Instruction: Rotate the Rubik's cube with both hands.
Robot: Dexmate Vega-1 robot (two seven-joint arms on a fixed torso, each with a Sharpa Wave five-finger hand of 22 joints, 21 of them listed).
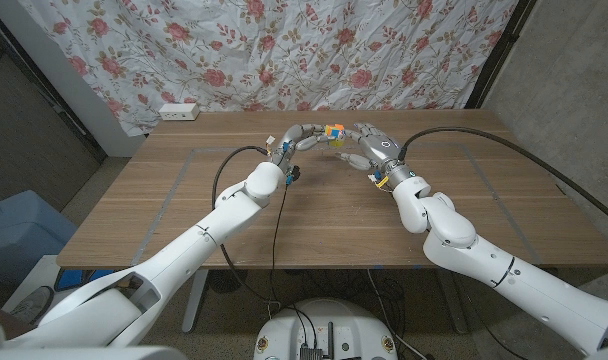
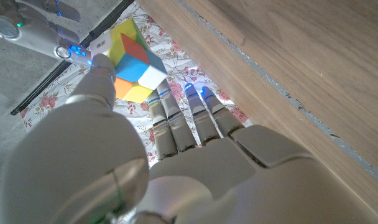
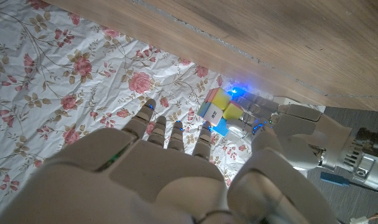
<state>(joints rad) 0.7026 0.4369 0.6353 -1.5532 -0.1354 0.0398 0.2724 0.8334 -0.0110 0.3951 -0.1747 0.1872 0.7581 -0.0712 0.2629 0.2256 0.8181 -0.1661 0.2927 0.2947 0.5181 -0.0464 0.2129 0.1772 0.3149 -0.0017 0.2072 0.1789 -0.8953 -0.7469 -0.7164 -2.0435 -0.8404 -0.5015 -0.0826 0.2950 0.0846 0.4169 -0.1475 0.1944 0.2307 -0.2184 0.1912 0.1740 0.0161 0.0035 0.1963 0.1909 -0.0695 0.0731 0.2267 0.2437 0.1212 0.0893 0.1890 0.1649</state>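
Head view: Rubik's cube (image 1: 332, 131) held above the table (image 1: 184, 200), between the fingertips of left hand (image 1: 296, 139) and right hand (image 1: 372, 143).

Left wrist view: thumb on cube (image 2: 134, 62), fingers (image 2: 176, 121) apart beneath; grip looks shallow.

Right wrist view: cube (image 3: 219, 111) beyond extended fingers (image 3: 170, 134); uneven twisting could drop it.

One Rubik's cube (image 1: 332, 131), one table (image 1: 184, 200), one power strip (image 1: 178, 112)
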